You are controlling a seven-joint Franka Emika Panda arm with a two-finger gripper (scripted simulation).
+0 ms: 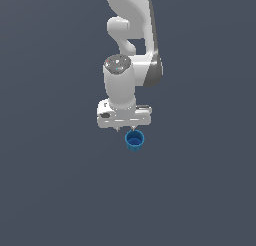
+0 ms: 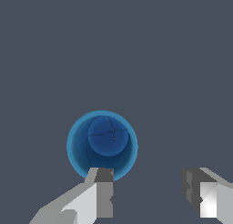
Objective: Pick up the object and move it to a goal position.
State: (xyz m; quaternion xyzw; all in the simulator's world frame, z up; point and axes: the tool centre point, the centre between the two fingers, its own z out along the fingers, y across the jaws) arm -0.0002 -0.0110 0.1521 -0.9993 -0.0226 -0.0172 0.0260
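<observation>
The small blue cup stands upright on the flat grey surface, its darker blue inside facing up. In the wrist view the cup shows from above, with its round rim. My white gripper hangs just above the cup and a little toward the exterior view's left of it. In the wrist view the gripper is open and empty. One fingertip overlaps the cup's rim; the other fingertip is well off to the side. The cup is not between the jaws.
A plain grey surface lies all around the cup. The white arm rises behind the gripper toward the top of the exterior view. No goal marker shows.
</observation>
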